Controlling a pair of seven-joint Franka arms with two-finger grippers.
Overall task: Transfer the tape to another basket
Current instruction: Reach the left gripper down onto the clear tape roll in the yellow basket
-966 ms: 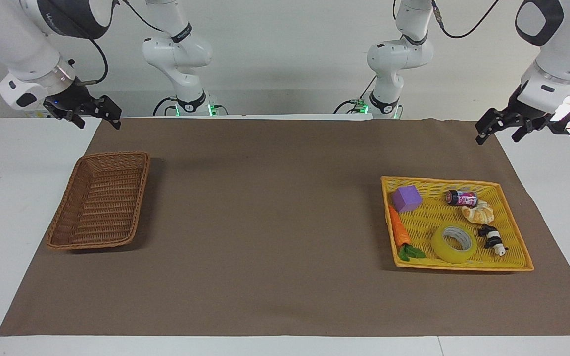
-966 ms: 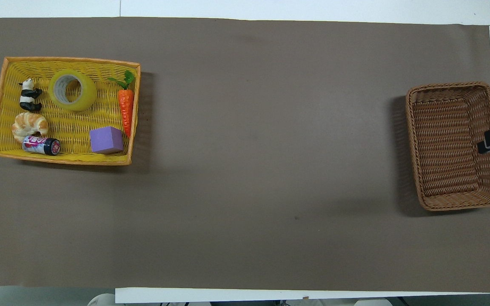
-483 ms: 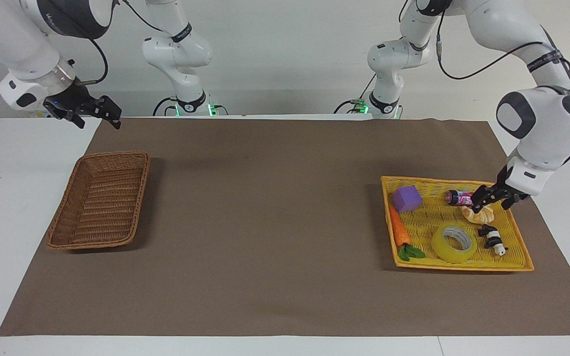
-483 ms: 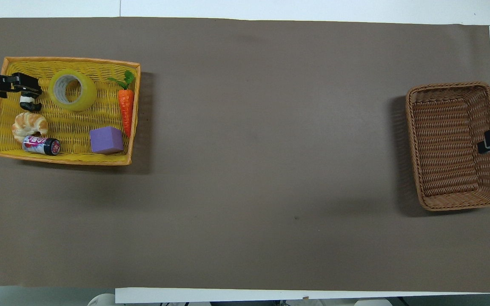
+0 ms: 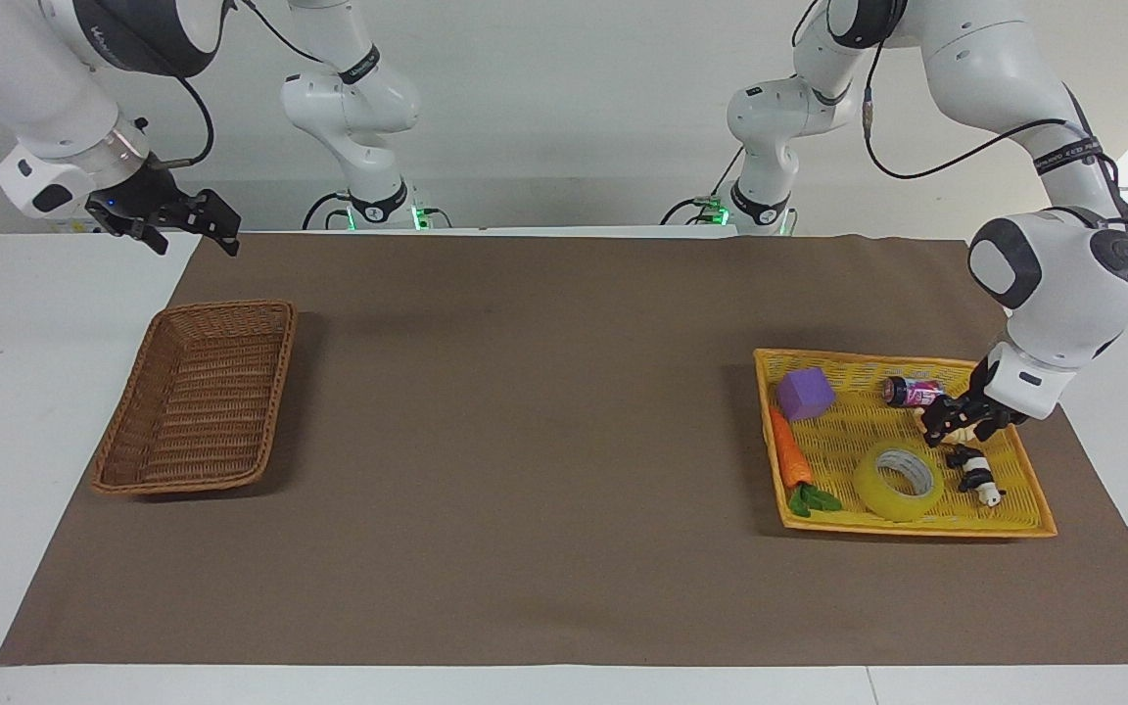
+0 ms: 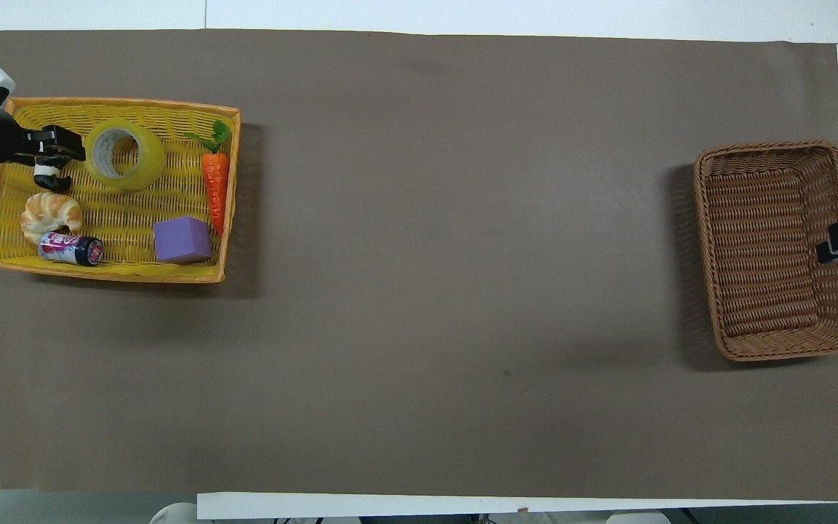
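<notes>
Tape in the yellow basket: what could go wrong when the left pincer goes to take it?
1. The left pincer is over the panda figure and the croissant, beside the tape; it could knock them.
2. The tape lies flat, so a grip on its rim may slip.
3. The brown basket is at the right arm's end of the table, a long carry.

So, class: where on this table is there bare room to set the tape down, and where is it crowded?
The brown wicker basket holds nothing; its whole floor is free. The brown mat between the two baskets is bare too. The yellow basket is crowded: the tape sits among a panda figure, carrot, purple cube, croissant and can, with the left gripper over it.
</notes>
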